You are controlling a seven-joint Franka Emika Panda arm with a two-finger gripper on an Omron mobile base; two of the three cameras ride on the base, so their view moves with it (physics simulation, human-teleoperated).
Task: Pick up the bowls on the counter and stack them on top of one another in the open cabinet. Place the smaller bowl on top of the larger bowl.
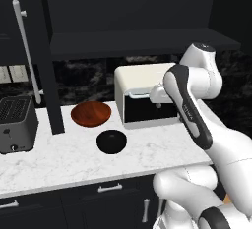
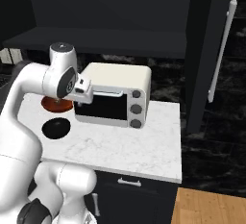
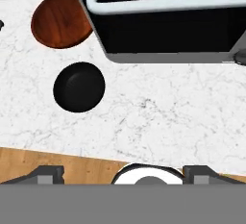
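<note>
The small glossy black bowl (image 1: 111, 141) (image 3: 79, 87) sits upright on the white marble counter (image 1: 64, 164) near its front edge. Behind it and slightly left rests the wide reddish-brown bowl (image 1: 90, 113) (image 3: 60, 20), also seen in the right base view (image 2: 53, 104) partly behind my arm. The two bowls are apart. My gripper (image 3: 125, 172) hangs open and empty above the counter, in front of the toaster oven and right of the black bowl. The dark cabinet shelf (image 1: 138, 41) is above, with its open door (image 1: 47, 56) and silver bar handle (image 1: 24, 46).
A white toaster oven (image 1: 147, 95) (image 2: 115, 95) stands on the counter right of the bowls, under the shelf. A dark toaster (image 1: 15, 122) sits at the far left. The cabinet door's lower edge comes down close to the brown bowl's left side.
</note>
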